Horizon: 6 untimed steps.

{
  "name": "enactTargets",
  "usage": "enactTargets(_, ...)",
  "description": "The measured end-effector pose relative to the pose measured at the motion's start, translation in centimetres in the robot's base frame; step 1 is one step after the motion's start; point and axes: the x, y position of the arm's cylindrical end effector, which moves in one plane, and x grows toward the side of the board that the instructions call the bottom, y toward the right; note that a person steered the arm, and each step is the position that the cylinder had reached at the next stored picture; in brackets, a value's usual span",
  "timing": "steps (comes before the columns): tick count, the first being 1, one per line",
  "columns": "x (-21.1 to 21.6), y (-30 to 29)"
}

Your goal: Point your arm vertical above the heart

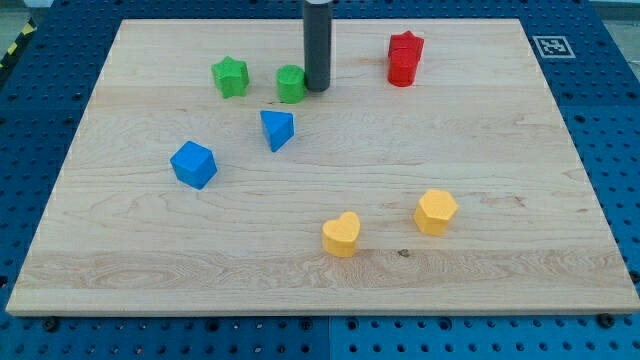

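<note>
My only visible part is a straight, smooth, dark grey cylindrical rod, ending in my tip (317,88), blunt and flat.

Wooden board (480,150) on blue pegboard table (610,120) | green star block (230,76) and green round block (291,84), upper left | red blocks (405,58), upper right | blue triangular block (277,129) and blue cube (193,164), left of centre | yellow hexagonal block (436,211), lower right | fiducial marker (550,45), top-right corner

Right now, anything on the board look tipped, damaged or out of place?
Nothing stands out. All eight blocks sit flat on the board. My tip rests beside the green round block, far from the yellow heart.
</note>
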Motion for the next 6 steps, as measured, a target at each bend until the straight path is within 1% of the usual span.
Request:
enactTargets(2,-0.5,-3.8)
enactTargets(3,-0.5,0.3)
enactTargets(4,2.1,2.3)
enactTargets(5,3.9,2.3)
enactTargets(6,3.9,2.3)
